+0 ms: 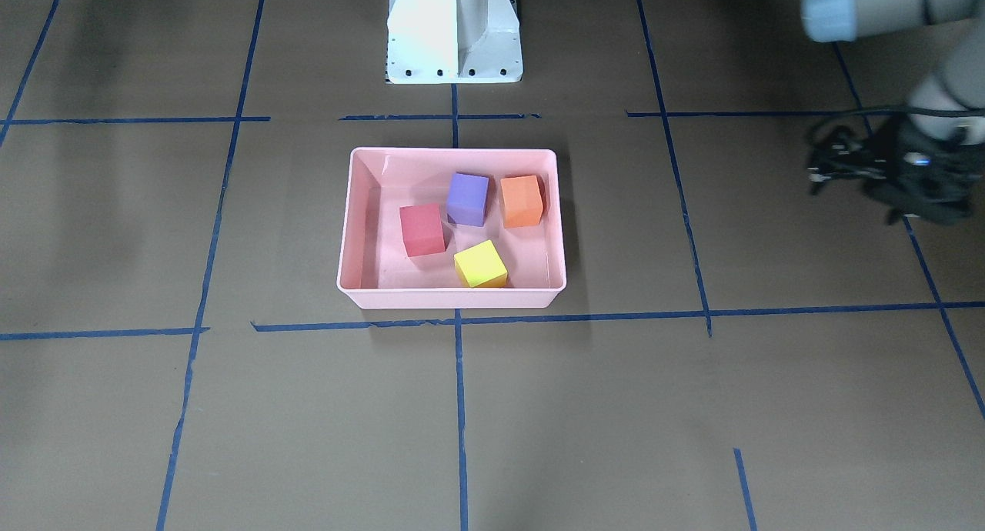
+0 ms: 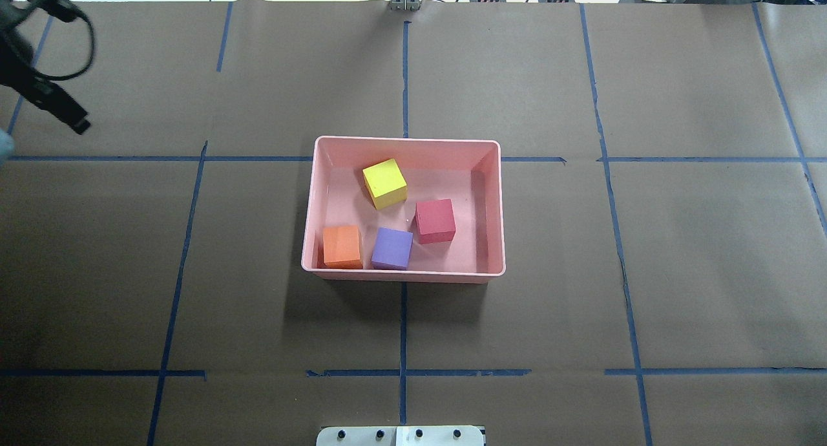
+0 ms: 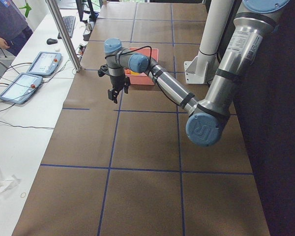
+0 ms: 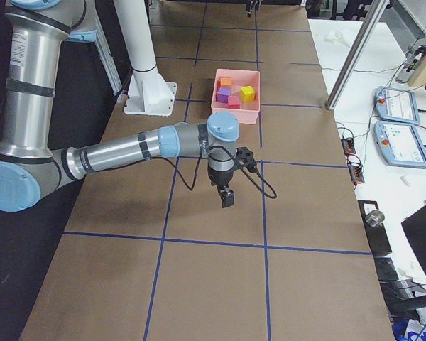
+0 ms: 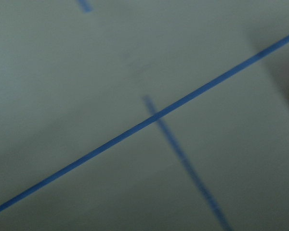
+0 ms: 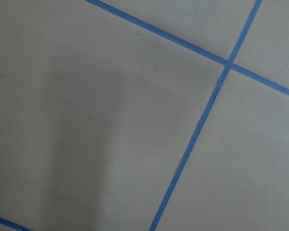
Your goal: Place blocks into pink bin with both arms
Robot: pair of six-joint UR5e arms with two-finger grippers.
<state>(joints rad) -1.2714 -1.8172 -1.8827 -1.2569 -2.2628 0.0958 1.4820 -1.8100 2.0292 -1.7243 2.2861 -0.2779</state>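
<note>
Nearby, white pedestal [image 1: 454, 31] behind pink bin [image 1: 454, 298]; left gripper [image 3: 117, 92], right gripper [image 4: 227, 199] both open.

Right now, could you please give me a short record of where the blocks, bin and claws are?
Bin: pink bin, centred on the table
Inside bin: yellow block, red block, purple block, orange block
Blocks outside: none seen
Left claw: away from bin, over the table; open
Right claw: away from bin; open
</note>
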